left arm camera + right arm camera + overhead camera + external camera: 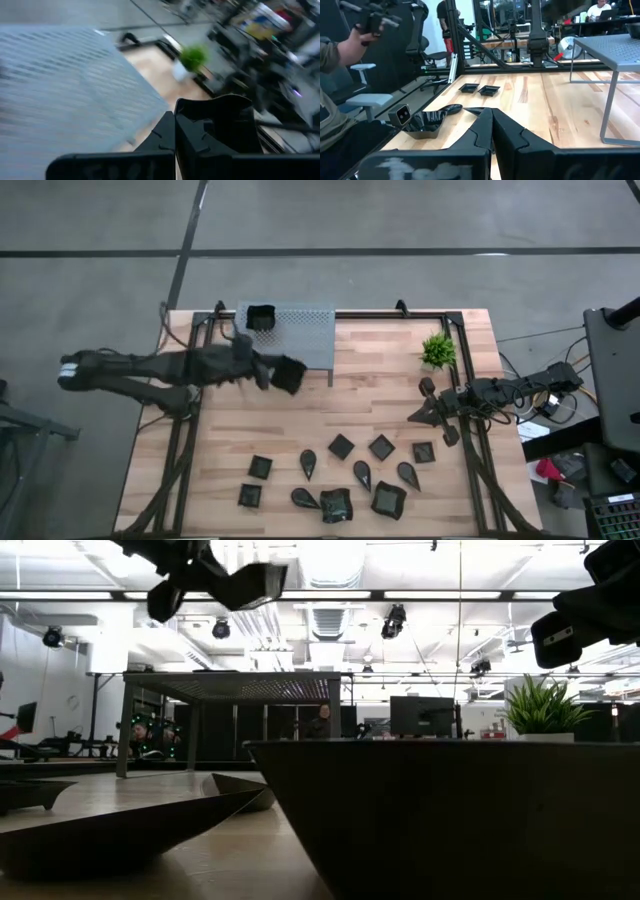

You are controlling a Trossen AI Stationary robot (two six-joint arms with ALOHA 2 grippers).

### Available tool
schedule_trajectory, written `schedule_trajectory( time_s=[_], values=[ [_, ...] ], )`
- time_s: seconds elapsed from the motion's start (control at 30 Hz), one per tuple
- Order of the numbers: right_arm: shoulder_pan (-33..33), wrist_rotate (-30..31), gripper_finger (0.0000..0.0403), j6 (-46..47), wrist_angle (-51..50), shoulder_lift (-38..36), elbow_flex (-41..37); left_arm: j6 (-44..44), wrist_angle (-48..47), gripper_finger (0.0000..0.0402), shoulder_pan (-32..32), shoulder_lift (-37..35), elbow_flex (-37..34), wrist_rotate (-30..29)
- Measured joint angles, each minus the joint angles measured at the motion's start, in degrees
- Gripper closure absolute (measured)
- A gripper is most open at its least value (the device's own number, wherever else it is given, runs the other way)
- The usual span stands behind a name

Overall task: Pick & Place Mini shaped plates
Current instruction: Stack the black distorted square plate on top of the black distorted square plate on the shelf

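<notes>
Left hand [280,373] raised above the desk [230,435], clamped shut on a small black plate [289,375] with a glossy, moulded look; plate carried just off the front edge of the grey perforated metal stand [300,330]. Second black plate [261,318] already resting on the stand's top, beyond the hand, near the far corner. Pale wooden planks with visible grain for the desk surface, framed by dark rails.

Right hand [425,415] held well above the desk at the desk's right side, fingers pressed together on nothing, well apart from the left hand. Small green plant [438,351] in a white pot just beyond it.

Remaining mini shaped plates [341,446] scattered on the desk nearer than both hands: squares, diamonds and teardrops, two larger ones with wavy rims [388,498].

Seen only from above: full layout and count of shapes. Seen only from desk height: left hand [215,585] and its plate [255,582] hanging clear above the stand's thin mesh top [235,685], with a looming dark dish wall [450,810] close to the lens. Left wrist view: held plate's thin curved rim [220,112] between the fingers, blurred mesh alongside. Right wrist view: shut fingers [492,131], a wavy-rimmed dish [427,122], a person's sleeve at the edge.
</notes>
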Motion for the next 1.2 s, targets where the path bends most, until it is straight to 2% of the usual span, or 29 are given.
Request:
schedule_trajectory(
  time_s=[0.13, 0.27, 0.53, 0.7, 0.9, 1.2],
  values=[
    [0.00, 0.00, 0.0394, 0.00, 0.00, 0.00, 0.00, 0.69, -2.82, 0.0401, 8.10, -3.37, 0.00, 2.82],
    [0.00, -0.01, 0.0394, 0.00, 0.00, 0.00, 0.02, 2.56, -3.07, 0.0401, 17.23, -4.00, 1.10, 9.95],
    [0.00, 0.02, 0.0394, 0.00, 0.00, 0.00, 0.01, 4.14, -7.30, 0.0401, 34.91, 0.31, 5.35, 24.02],
    [0.00, -0.01, 0.0394, 0.00, 0.00, 0.00, 0.00, 5.01, -10.22, 0.0401, 43.22, 3.44, 8.14, 27.96],
    [0.00, -0.01, 0.0394, 0.00, 0.00, 0.00, 0.00, 6.49, -12.64, 0.0401, 48.99, 7.18, 10.37, 29.13],
    [0.00, 0.01, 0.0394, 0.00, 0.02, 0.00, 0.00, 6.50, -12.65, 0.0402, 50.30, 10.99, 10.48, 28.07]
  ],
)
